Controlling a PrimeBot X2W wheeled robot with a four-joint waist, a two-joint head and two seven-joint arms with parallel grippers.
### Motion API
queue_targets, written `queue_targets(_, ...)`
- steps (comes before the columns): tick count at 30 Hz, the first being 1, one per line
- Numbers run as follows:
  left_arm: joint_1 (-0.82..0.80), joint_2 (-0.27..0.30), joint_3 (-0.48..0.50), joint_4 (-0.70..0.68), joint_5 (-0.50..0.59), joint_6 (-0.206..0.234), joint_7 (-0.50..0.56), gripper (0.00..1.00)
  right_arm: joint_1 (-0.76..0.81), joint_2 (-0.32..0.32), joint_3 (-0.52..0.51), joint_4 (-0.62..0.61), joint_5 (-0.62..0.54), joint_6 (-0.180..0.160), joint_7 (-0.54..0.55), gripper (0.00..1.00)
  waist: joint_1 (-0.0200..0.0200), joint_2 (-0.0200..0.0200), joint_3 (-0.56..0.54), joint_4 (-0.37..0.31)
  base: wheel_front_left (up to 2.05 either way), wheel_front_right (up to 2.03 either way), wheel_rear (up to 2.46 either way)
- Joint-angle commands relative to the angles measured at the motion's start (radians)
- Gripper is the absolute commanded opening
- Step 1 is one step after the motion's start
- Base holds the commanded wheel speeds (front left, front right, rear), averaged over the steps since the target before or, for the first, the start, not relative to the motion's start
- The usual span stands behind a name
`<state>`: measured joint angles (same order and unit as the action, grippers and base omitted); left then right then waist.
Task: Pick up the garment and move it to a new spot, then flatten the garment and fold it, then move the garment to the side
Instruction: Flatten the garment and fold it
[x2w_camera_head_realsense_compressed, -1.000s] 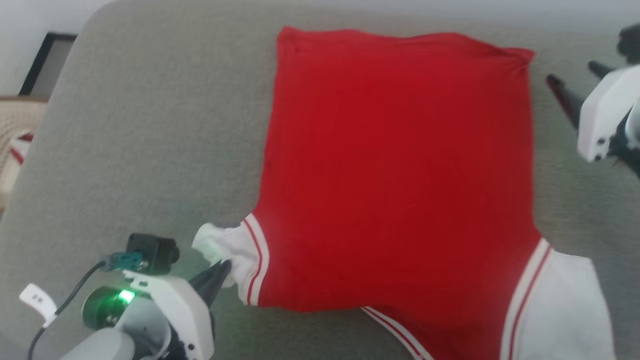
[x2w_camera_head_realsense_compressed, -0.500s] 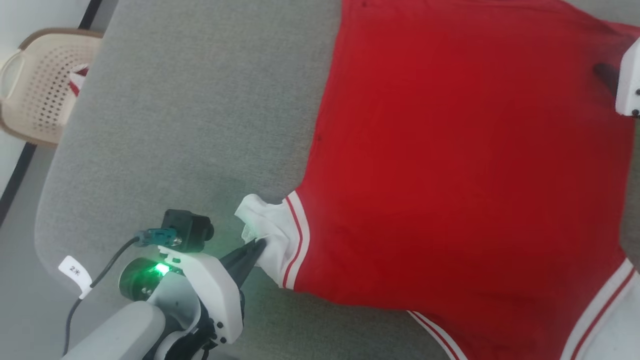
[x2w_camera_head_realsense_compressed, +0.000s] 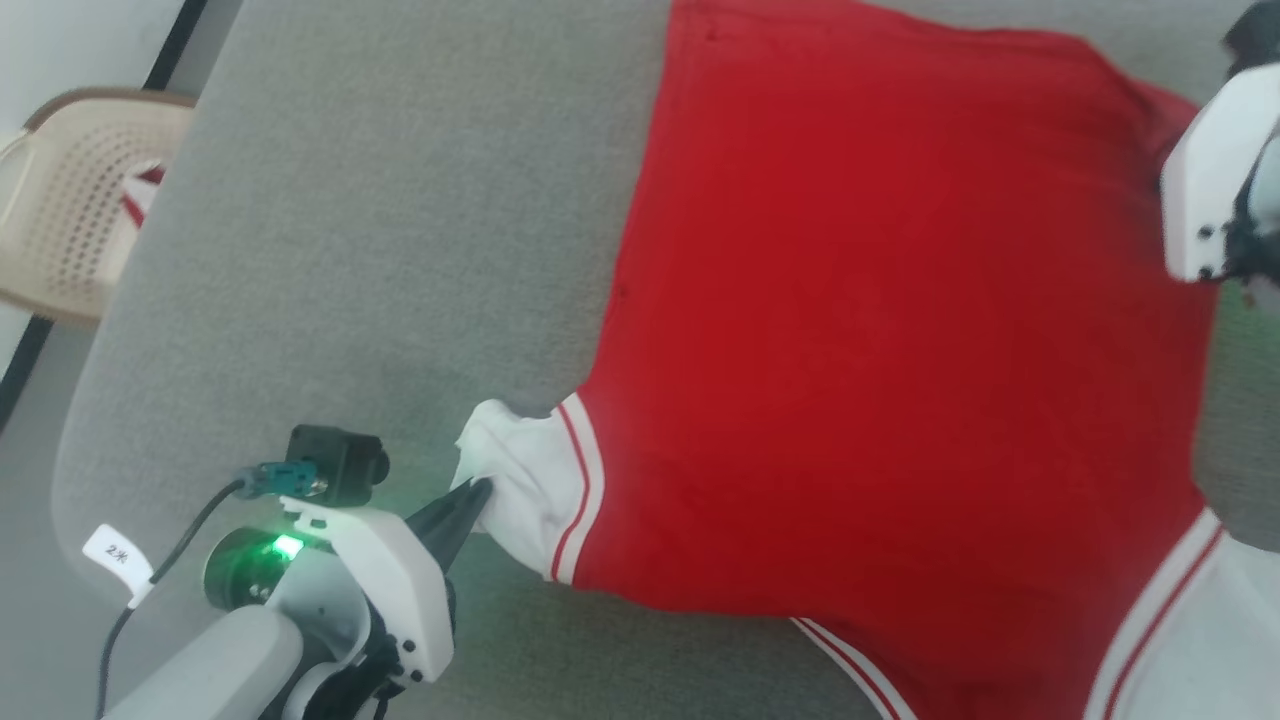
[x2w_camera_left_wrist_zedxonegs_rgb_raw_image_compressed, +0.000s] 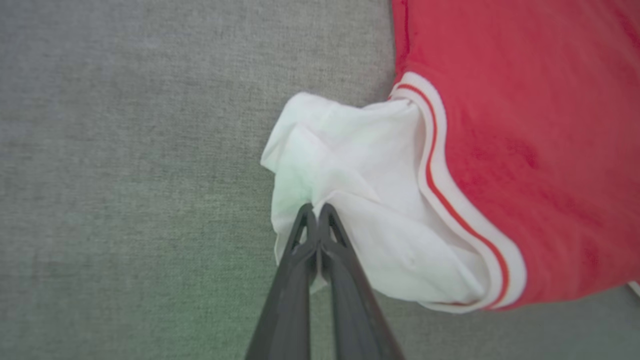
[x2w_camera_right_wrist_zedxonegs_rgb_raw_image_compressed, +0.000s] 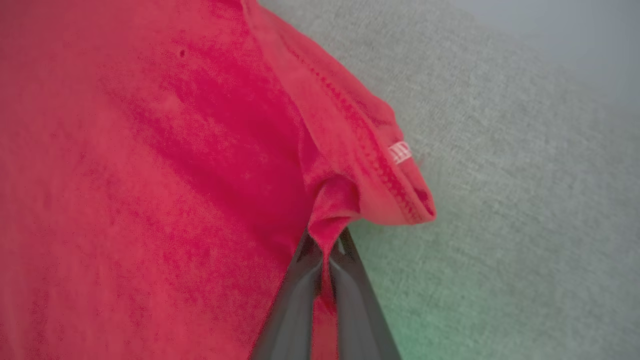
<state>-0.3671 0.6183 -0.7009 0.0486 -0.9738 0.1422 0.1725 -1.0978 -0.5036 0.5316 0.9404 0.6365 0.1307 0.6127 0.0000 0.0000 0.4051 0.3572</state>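
Your shirt (x2w_camera_head_realsense_compressed: 880, 330) lies spread on the cushion (x2w_camera_head_realsense_compressed: 400, 250), well off its left edge. It's light, limp and stretchy. Left gripper (x2w_camera_left_wrist_zedxonegs_rgb_raw_image_compressed: 315, 210) is pinched on the white sleeve (x2w_camera_left_wrist_zedxonegs_rgb_raw_image_compressed: 370, 165), right gripper (x2w_camera_right_wrist_zedxonegs_rgb_raw_image_compressed: 325, 240) on the red hem corner (x2w_camera_right_wrist_zedxonegs_rgb_raw_image_compressed: 380, 170); lift both evenly.

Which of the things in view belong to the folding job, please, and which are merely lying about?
Job in hand:
garment, red, spread on the grey padded surface
left pincer, shut on its white sleeve end
right pincer, shut on a red hem corner

Lying about:
beige perforated basket beside the surface, with red-and-white cloth in it
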Motion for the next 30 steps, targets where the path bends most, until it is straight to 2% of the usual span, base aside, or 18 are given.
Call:
queue_targets(1, 0.018, 0.007, 0.008, 0.000, 0.000, 0.009, -0.008, 0.00, 0.050, -0.019, 0.039, -0.038, 0.020, 0.000, -0.007, 0.00, 0.0000, 0.0000, -0.033, -0.034, 0.00, 0.00, 0.00)
queue_targets(6, 0.052, 0.034, 0.020, -0.013, -0.011, 0.024, -0.013, 0.00, 0.144, -0.086, 0.119, -0.212, 0.117, 0.000, -0.044, 0.00, 0.0000, 0.0000, -0.088, -0.094, 0.00, 0.00, 0.00)
queue_targets(9, 0.080, 0.059, 0.029, -0.030, -0.020, 0.040, -0.010, 0.00, 0.252, -0.146, 0.150, -0.346, 0.176, 0.000, -0.070, 0.00, 0.0000, 0.0000, -0.128, -0.145, 0.00, 0.00, 0.00)
queue_targets(14, 0.107, 0.085, 0.038, -0.050, -0.029, 0.056, -0.008, 0.00, 0.386, -0.182, 0.138, -0.475, 0.225, 0.000, -0.090, 0.00, 0.0000, 0.0000, -0.161, -0.196, 0.00, 0.00, 0.00)
queue_targets(19, 0.141, 0.113, 0.052, -0.078, -0.043, 0.078, -0.007, 0.00, 0.586, -0.212, 0.074, -0.604, 0.229, 0.000, -0.123, 0.00, 0.0000, 0.0000, -0.191, -0.254, 0.00, 0.00, 0.00)
queue_targets(24, 0.167, 0.132, 0.060, -0.098, -0.052, 0.093, -0.009, 0.00, 0.795, -0.168, -0.038, -0.662, 0.182, 0.000, -0.174, 0.00, 0.0000, 0.0000, -0.208, -0.297, 0.00, 0.00, 0.00)
queue_targets(30, 0.180, 0.145, 0.068, -0.108, -0.058, 0.097, -0.009, 0.00, 0.954, -0.055, -0.150, -0.658, 0.081, 0.000, -0.227, 0.00, 0.0000, 0.0000, -0.215, -0.332, 0.00, 0.00, 0.00)
